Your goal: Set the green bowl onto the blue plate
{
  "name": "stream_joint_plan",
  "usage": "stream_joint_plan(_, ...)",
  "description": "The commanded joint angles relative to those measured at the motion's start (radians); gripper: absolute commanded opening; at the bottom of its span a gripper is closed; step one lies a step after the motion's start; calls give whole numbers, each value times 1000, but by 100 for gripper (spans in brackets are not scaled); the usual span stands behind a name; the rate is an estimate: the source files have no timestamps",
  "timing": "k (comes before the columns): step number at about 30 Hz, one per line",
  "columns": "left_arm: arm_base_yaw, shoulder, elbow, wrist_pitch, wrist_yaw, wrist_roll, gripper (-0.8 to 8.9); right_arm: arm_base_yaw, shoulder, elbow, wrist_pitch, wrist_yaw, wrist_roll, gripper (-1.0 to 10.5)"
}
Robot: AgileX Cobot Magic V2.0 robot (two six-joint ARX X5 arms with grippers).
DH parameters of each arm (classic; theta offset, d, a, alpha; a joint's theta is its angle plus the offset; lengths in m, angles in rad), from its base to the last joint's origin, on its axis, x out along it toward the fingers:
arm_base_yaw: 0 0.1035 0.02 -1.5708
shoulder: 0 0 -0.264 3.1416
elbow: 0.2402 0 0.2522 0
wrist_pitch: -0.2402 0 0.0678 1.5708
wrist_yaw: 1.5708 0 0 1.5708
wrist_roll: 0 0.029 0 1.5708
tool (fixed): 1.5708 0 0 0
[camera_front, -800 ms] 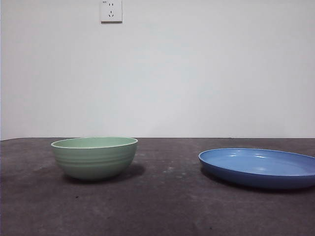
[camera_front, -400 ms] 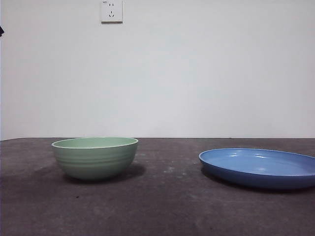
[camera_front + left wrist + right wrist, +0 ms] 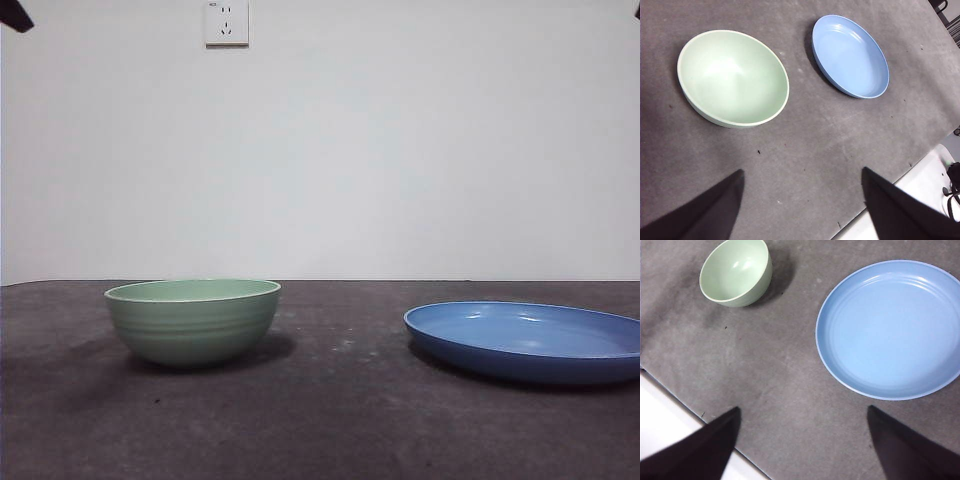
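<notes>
The green bowl [image 3: 192, 320] stands upright and empty on the dark table, to the left in the front view. The blue plate [image 3: 525, 340] lies flat and empty to its right, well apart from it. The left gripper [image 3: 802, 200] is open and empty, high above the table, nearer the bowl [image 3: 732, 77] than the plate [image 3: 850, 55]. The right gripper [image 3: 802, 440] is open and empty, high above the table, nearer the plate [image 3: 892, 327]; the bowl [image 3: 736, 272] lies farther off. A black arm tip [image 3: 12, 15] shows at the front view's top left corner.
A white wall with a socket [image 3: 226, 22] stands behind the table. The grey table [image 3: 340, 420] ends at a white surface [image 3: 670, 430] in the right wrist view, and a white edge with cables [image 3: 940, 185] in the left wrist view.
A black arm tip has come further into the front view's top left corner, and a small one shows at the top right. Bowl and plate have not moved.
</notes>
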Motion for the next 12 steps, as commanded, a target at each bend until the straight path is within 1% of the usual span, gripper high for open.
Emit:
stream_joint_plan(1,-2,5,23,11,8,-2,410,3,5,17,6,-2,10,444)
stream_joint_plan(9,-2,8,25,21,5,-29,406,3,5,17,6,-2,11,444)
stream_joint_plan(12,-5,26,44,21,-30,-47,406,3,5,17,6,-2,12,444)
